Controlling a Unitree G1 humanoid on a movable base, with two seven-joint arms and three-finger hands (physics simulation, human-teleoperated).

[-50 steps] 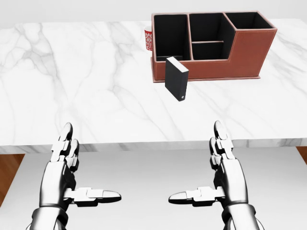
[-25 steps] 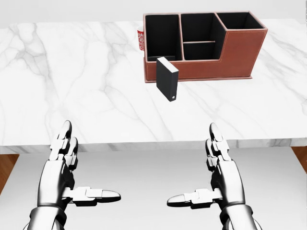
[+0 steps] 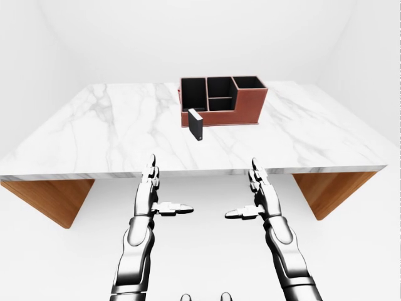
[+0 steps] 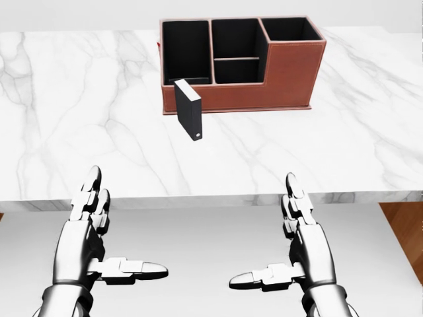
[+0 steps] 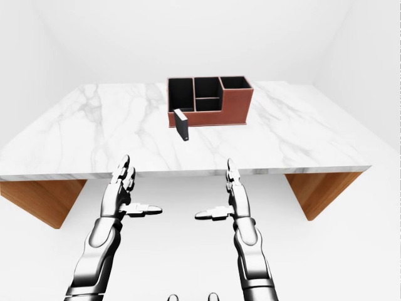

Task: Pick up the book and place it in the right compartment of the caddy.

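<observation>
At twelve o'clock on my table (image 4: 79,119), book (image 4: 188,109) stands upright touching caddy (image 4: 291,69); left hand (image 4: 89,234) and right hand (image 4: 301,241) hover, fingers spread.

Bright, even, shadowless simulator light; crisp focus throughout, no glare or blur.

A white marble desk top (image 3: 113,135) veined in grey rests on wooden panels (image 3: 329,191) under its left and right ends, on a pale floor (image 3: 207,257) amid plain white walls (image 3: 188,37) in even light.
</observation>
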